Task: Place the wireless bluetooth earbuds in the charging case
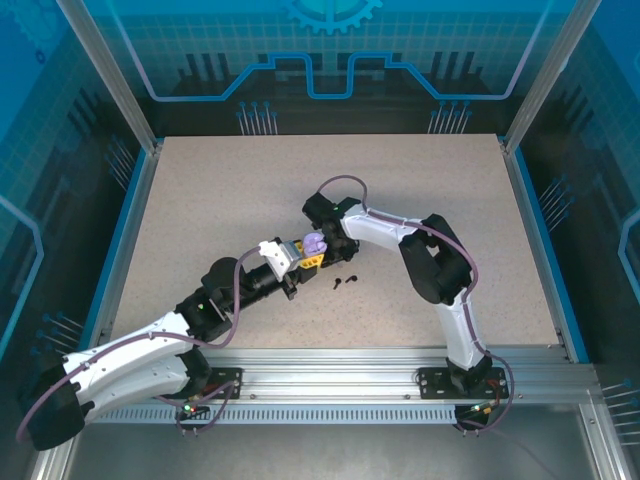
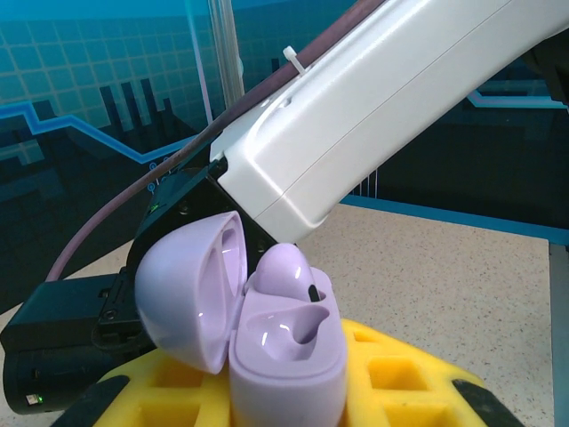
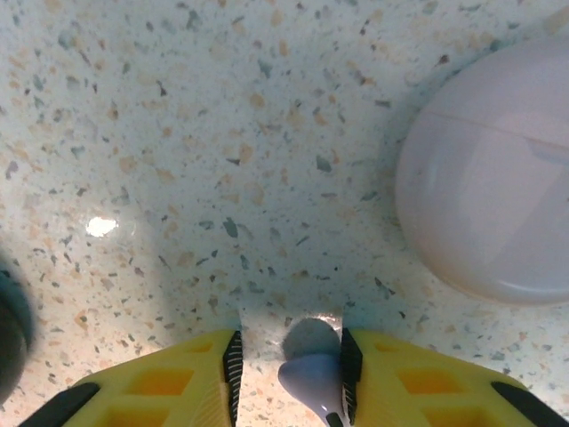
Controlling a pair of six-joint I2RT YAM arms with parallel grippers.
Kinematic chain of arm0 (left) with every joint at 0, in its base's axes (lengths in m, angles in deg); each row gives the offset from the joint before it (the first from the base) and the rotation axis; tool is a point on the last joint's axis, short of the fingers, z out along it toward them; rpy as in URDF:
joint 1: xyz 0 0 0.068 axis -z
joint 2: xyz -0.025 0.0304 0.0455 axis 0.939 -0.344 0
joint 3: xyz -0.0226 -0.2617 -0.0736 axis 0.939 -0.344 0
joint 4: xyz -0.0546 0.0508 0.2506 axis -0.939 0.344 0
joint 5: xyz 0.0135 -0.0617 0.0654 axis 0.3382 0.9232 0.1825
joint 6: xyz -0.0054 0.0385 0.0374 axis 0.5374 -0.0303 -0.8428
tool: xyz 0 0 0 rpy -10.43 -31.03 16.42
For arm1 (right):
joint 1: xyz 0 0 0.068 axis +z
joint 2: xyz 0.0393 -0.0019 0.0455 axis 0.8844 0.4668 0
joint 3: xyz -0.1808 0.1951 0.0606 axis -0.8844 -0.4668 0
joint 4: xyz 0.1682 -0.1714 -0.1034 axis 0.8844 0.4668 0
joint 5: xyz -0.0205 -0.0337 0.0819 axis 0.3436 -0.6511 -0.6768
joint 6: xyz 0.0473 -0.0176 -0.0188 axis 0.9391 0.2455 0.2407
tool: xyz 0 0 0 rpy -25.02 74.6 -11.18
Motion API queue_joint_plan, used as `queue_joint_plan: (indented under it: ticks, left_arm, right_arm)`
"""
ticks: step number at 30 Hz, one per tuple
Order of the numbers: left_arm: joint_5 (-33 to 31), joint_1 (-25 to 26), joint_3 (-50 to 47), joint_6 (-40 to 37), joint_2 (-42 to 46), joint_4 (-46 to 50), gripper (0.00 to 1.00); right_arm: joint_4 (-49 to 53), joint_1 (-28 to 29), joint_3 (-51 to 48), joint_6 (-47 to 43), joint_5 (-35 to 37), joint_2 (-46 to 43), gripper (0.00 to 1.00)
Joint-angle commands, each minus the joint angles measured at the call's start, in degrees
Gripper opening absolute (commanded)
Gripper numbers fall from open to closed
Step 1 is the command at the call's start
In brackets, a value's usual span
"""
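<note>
My left gripper [image 1: 297, 258] is shut on the lavender charging case [image 2: 284, 356], which stands between its yellow fingers with the lid [image 2: 191, 294] swung open. One lavender earbud [image 2: 286, 269] sits in the far socket; the near socket [image 2: 289, 334] is hollow. Just beyond the case, my right gripper [image 3: 291, 349] hangs low over the table with its jaws part-way apart. A second lavender earbud [image 3: 307, 382] lies between them, against the right pad [image 3: 350, 365], with a gap to the left pad. Two black earbuds [image 1: 345, 282] lie on the table, right of the case.
The right arm's white link [image 2: 391, 98] passes close above the open case. In the right wrist view a pale rounded case shell [image 3: 498, 178] sits at the right, and something dark [image 3: 9, 329] is at the left edge. A speckled tabletop [image 1: 220, 200] lies all around.
</note>
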Motion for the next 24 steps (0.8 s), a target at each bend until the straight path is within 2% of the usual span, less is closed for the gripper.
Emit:
queue_joint_plan:
  ticks: [1, 13, 24]
  left_arm:
    - [-1.1, 0.4, 0.5, -0.5, 0.0, -0.2, 0.03]
    - [-1.1, 0.3, 0.6, -0.4, -0.1, -0.1, 0.03]
    - [-1.2, 0.4, 0.6, -0.6, 0.1, 0.1, 0.03]
  right_arm:
    - [4.3, 0.8, 1.1, -1.5, 0.9, 1.7, 0.36]
    - [3.8, 0.9, 2.0, -1.4, 1.7, 3.4, 0.35]
    - [4.0, 0.7, 3.2, -1.0, 2.1, 6.0, 0.27]
